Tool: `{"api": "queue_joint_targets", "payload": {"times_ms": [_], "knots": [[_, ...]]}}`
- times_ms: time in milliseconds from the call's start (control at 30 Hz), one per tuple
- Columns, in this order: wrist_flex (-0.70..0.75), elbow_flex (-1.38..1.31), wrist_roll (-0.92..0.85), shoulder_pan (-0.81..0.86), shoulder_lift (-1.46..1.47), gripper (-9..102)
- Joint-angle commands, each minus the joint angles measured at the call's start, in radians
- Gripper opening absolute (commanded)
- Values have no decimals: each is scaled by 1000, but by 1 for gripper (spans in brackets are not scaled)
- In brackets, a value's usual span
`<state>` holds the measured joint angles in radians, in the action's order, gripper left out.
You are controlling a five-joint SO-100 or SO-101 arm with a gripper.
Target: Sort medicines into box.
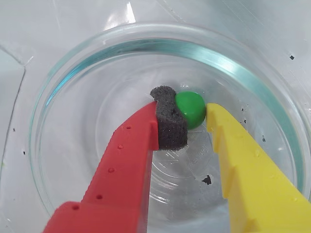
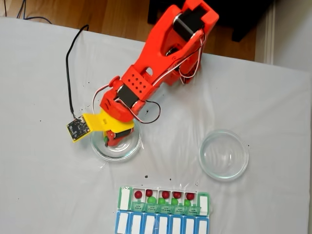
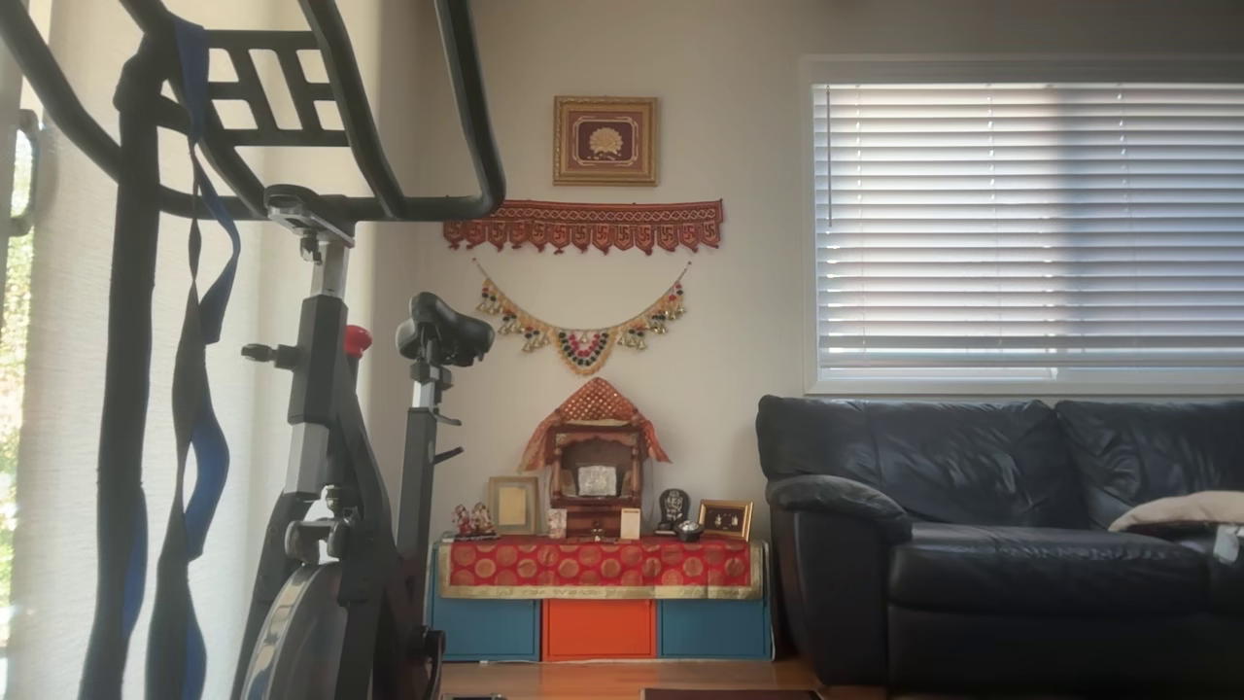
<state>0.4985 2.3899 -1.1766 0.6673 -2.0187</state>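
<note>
In the wrist view the gripper (image 1: 194, 114) is closed on a green ball (image 1: 191, 109), between the foam pad of the red finger (image 1: 169, 124) and the yellow finger (image 1: 228, 141), inside a glass dish (image 1: 73, 63). In the fixed view, the pill box (image 2: 163, 210) lies below this dish, holding red and green balls.

Nothing readable is showing in any of the pictures. In the fixed view the green lids of the box (image 2: 165, 209) are carrying small printed labels, but they are blurring into marks too small to make out. In the wrist view faint embossed marks are showing on the floor of the glass dish (image 1: 73, 73), and no letters can be told.
</note>
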Motion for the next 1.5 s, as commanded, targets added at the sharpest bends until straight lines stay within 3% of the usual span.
{"api": "queue_joint_targets", "payload": {"times_ms": [0, 567, 900, 1167, 1467], "knots": [[14, -25, -9, 9, -63, 1], [222, -184, 31, 54, -97, 1], [488, -344, 100, 8, -167, 1], [741, -612, 268, -121, -132, 1], [968, -1057, 471, -262, 176, 1]]}}
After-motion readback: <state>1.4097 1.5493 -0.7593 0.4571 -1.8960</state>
